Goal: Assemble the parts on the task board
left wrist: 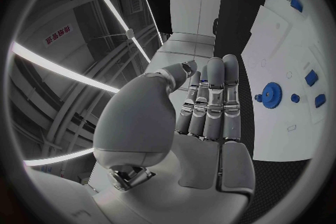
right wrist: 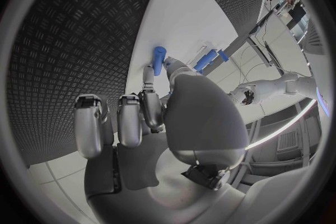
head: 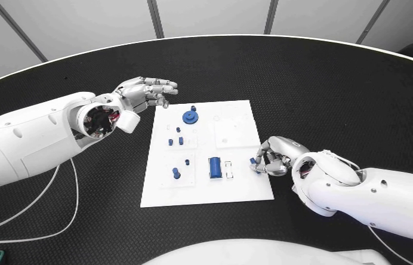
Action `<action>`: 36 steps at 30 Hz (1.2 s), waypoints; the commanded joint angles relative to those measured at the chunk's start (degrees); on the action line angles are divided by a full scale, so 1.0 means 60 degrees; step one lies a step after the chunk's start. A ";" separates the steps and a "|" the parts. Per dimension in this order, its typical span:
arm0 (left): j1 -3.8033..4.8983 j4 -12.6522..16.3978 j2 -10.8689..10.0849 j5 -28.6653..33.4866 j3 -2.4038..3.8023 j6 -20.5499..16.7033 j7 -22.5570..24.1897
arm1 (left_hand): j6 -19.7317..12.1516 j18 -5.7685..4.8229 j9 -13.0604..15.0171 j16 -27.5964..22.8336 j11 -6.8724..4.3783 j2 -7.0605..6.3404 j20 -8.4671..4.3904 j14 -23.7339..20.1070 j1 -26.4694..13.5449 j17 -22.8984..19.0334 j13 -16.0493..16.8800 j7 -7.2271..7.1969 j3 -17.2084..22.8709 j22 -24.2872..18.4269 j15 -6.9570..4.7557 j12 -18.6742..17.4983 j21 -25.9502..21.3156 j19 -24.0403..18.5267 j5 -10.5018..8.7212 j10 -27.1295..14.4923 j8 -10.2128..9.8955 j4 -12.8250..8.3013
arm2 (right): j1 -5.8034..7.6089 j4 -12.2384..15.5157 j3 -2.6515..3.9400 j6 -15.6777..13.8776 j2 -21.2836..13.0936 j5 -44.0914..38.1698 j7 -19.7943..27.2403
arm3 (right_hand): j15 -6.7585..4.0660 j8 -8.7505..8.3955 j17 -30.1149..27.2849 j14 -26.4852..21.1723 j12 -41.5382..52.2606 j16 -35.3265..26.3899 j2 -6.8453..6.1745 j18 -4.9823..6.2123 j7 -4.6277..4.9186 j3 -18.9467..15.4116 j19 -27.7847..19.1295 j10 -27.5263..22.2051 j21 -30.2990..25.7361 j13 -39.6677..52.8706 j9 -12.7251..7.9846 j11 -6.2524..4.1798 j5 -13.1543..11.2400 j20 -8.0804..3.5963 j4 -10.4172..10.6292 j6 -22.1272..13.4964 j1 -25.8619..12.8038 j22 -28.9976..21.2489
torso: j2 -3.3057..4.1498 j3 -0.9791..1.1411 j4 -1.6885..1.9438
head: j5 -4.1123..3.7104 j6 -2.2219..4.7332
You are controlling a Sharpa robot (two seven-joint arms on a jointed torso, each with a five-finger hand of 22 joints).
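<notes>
**Inspector A:** Which step is judged to be in hand?

**Inspector B:** The pick-up of a part at the board's [head: 206,190] right edge. A small blue peg [right wrist: 159,60] is seen at that edge, pinched at the fingertips of the right robot hand [head: 274,157]. The remaining fingers are curled in beside it. Whether the peg is lifted clear of the board cannot be told.

**Inspector A:** And the left robot hand?

**Inspector B:** It [head: 144,93] is held above the worktop [head: 327,86] just off the board's far left corner. Fingers are extended and close together, slightly bent; nothing is held and nothing is touched. It is recorded as empty and open.

**Inspector A:** Where are the other parts?

**Inspector B:** On the board. A blue gear [head: 190,119] is noted near the far edge, with a small stud [head: 194,108] just beyond it. Three short pegs [head: 176,140] are seen below the gear, two more pegs nearer the front left, and a larger blue block [head: 214,167] at the front centre, beside one pale slot.

**Inspector A:** What is called for next?

**Inspector B:** In judgement, the pinch is to be kept firm, the peg carried to its socket, held upright and pressed in. Which socket is intended cannot be told. A slip at the fingertips is the likely fault, the peg being small.
</notes>
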 commanded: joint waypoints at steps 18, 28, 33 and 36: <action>0.0001 0.0046 -0.0070 0.0000 0.0000 -0.0031 -0.0012 | 0.0003 0.0147 -0.0010 -0.0016 0.0017 0.0075 -0.0009 -0.0051 0.0010 -0.0009 0.0002 0.0032 -0.0067 -0.0009 -0.0009 0.0032 -0.0041 -0.0031 -0.0002 -0.0052 0.0007 0.0000 | -0.0007 0.0027 -0.0040 0.0775 0.0131 -0.0890 -0.0120 | -0.0072 0.0057 0.1852 0.0865 -0.0095 0.0039 -0.0127 -0.0143 -0.0055 0.1349 0.0995 -0.0099 0.0061 0.1037 0.0176 -0.0070 0.0353 -0.0044 -0.0543 0.0135 0.1623 0.2516 | -0.0001 0.0001 0.0005 | 0.0039 -0.0036; 0.0002 0.0051 -0.0063 0.0000 0.0000 -0.0046 -0.0013 | 0.0001 0.0147 -0.0011 -0.0013 0.0017 0.0081 -0.0010 -0.0050 0.0006 -0.0014 0.0001 0.0032 -0.0071 -0.0014 -0.0009 0.0037 -0.0048 -0.0027 0.0000 -0.0059 0.0008 0.0012 | -0.0004 0.0486 -0.0035 0.0622 0.0083 -0.0954 -0.0201 | -0.0104 0.0530 0.1918 0.0880 -0.0072 0.0066 -0.0293 -0.0143 -0.0119 0.2823 0.0995 -0.0007 0.0061 0.1067 0.0825 -0.0117 0.1737 -0.0069 -0.0989 -0.0026 0.0979 0.2516 | -0.0016 -0.0003 0.0008 | 0.0040 -0.0052; 0.0002 0.0042 -0.0044 0.0000 0.0000 -0.0048 -0.0014 | 0.0001 0.0147 -0.0011 -0.0013 0.0017 0.0081 -0.0010 -0.0050 0.0006 -0.0014 0.0001 0.0032 -0.0071 -0.0014 -0.0009 0.0037 -0.0048 -0.0027 0.0000 -0.0059 0.0008 0.0012 | 0.0000 0.0750 -0.0025 0.0490 0.0089 -0.0958 -0.0240 | -0.0120 0.0665 0.1937 0.0884 -0.0053 0.0075 -0.0318 -0.0143 -0.0137 0.3022 0.0995 0.0025 0.0061 0.1082 0.1004 -0.0134 0.1907 -0.0085 -0.1103 -0.0103 0.0767 0.2516 | -0.0014 -0.0011 0.0005 | 0.0038 -0.0055; 0.0002 0.0038 -0.0037 0.0000 0.0000 -0.0052 -0.0013 | 0.0001 0.0147 -0.0011 -0.0013 0.0017 0.0081 -0.0010 -0.0050 0.0006 -0.0014 0.0001 0.0032 -0.0071 -0.0014 -0.0009 0.0037 -0.0048 -0.0027 0.0000 -0.0059 0.0008 0.0012 | 0.0003 0.0834 -0.0012 0.0416 0.0114 -0.0906 -0.0252 | -0.0125 0.0707 0.1954 0.0888 -0.0042 0.0083 -0.0325 -0.0143 -0.0144 0.3082 0.0995 0.0038 0.0061 0.1090 0.1059 -0.0140 0.1951 -0.0090 -0.1133 -0.0123 0.0688 0.2516 | -0.0015 -0.0016 0.0007 | 0.0046 -0.0047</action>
